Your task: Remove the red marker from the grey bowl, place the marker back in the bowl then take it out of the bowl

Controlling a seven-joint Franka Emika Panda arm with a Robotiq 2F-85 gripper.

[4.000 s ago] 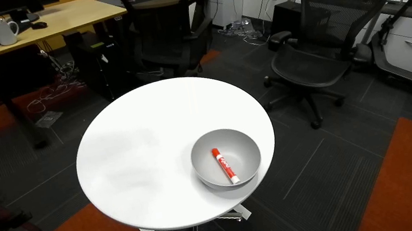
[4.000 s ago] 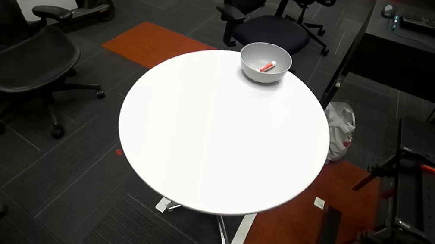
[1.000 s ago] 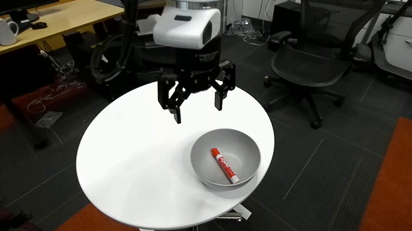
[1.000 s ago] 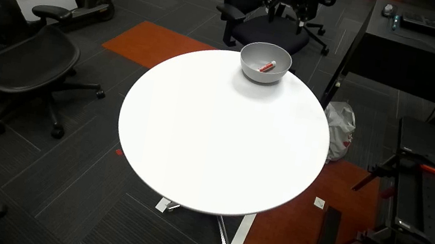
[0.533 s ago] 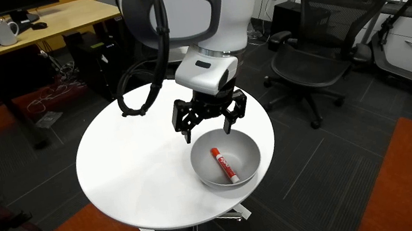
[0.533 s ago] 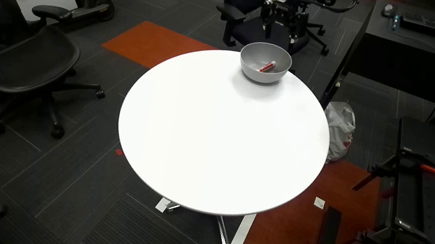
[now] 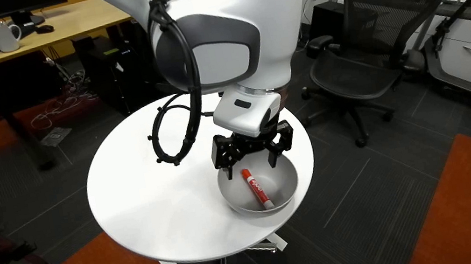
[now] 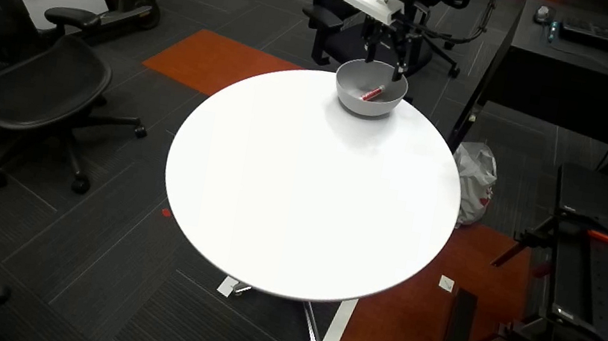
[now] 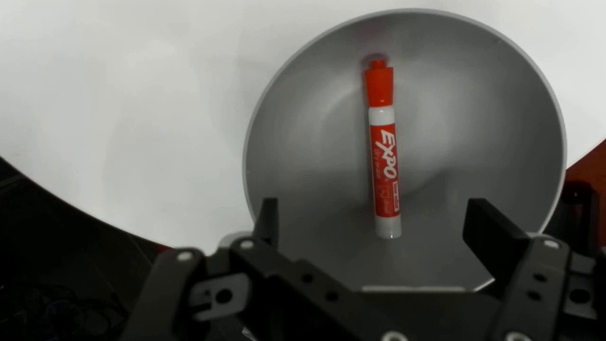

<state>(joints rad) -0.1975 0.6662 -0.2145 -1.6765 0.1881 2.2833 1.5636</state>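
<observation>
The grey bowl stands near the edge of the round white table; it also shows in an exterior view and in the wrist view. The red marker, with a red cap and whitish end, lies inside the bowl in both exterior views. In the wrist view the marker runs lengthwise, its whitish end nearest me. My gripper is open and empty, pointing down above the bowl. In the wrist view its fingers stand wide apart either side of the marker's whitish end, not touching it.
A black cable loop hangs from the arm beside the gripper. A black mesh chair stands on the floor beyond the table. Another dark chair is behind the bowl. A dark bench with clamps stands to one side.
The arm has come into view and moved down towards the bowl, bringing the open gripper from over the table to over the bowl. The bowl and marker have not moved.
</observation>
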